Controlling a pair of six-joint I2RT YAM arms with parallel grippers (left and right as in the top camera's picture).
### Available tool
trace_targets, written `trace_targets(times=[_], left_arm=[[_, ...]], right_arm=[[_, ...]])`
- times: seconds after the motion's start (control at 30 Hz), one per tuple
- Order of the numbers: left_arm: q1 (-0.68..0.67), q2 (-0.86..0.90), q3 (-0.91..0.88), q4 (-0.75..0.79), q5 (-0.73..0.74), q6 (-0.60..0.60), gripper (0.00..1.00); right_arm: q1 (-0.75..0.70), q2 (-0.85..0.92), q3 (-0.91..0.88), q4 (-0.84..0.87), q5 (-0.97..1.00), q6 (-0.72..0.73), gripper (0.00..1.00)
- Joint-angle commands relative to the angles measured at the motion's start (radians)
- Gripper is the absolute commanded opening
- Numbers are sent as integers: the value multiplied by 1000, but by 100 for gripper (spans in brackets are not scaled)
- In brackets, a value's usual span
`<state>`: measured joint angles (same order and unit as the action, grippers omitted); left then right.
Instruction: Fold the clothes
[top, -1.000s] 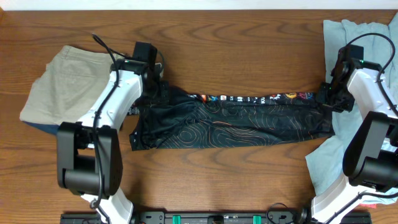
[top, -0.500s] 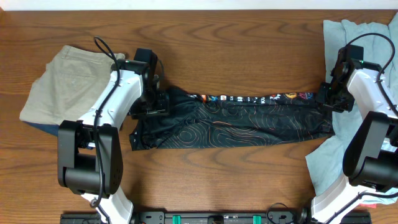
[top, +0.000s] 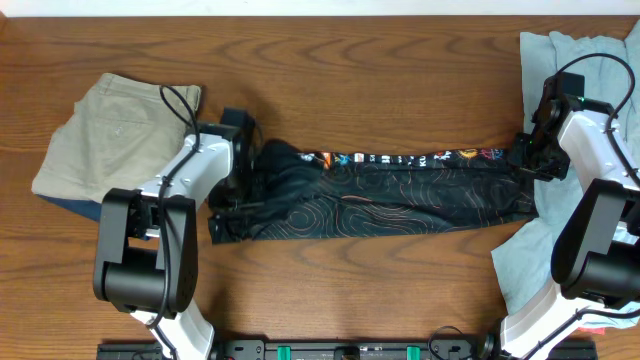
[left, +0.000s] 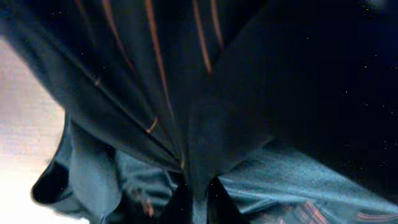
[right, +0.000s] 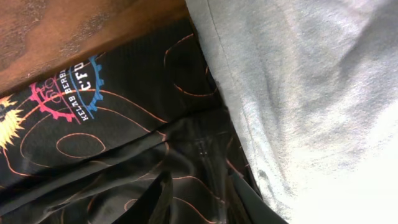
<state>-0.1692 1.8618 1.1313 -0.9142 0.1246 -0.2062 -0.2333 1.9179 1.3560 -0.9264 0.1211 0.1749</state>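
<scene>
Clearly, the black jersey (top: 400, 195) lay drawn out as one long, narrow band across the middle of the wooden surface (top: 380, 80), running from side to side, with its thin orange contour lines showing and a row of small coloured logos along the far edge of the band. At its left end the cloth was bunched and rumpled. The left pincer (top: 243, 195) was closed tight on this bunched end (in the left wrist view dark folds ran together into the shut fingers at the bottom of the picture). At the right end, the right pincer (top: 522, 160) stood narrow, with its fingers apart above the jersey and nothing gripped between them. A pink and blue gear-shaped logo (right: 68, 87) sat on the jersey just beside that pincer.

Folded khaki shorts (top: 110, 130) rested near the left edge of the surface, apart from the jersey. A pale blue-grey garment (top: 590, 45) lay spread along the right edge, and the jersey's right end touched its hem.
</scene>
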Motion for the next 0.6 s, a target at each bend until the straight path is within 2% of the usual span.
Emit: trace_targets(times=[0.0,0.23,0.27,0.33,0.37,0.43,0.57], left_arm=[[16,-14,-5,-60,-3,2,6],[80,-46,-9,-204,-18,-16,7],[87,-46,-13,-206,-18,-17,9],[97,-46,-15,-215,-18,-26,26],[101,-46,-15,-220,-17,-40,39],[101,-46,-13,-240,-17,-58,42],[101,-51,31,-326,-17,-58,42]], right_arm=[[23,-2,-4,-5,7,-8,26],[23,-2,-8,-47,33,-8,25],[23,-2,-11,-50,33,-8,26],[23,-2,-21,-50,33,-8,25],[23,-2,-27,-48,33,-8,25],[23,-2,-36,-45,33,-8,26],[23,-2,-40,-45,32,-8,26]])
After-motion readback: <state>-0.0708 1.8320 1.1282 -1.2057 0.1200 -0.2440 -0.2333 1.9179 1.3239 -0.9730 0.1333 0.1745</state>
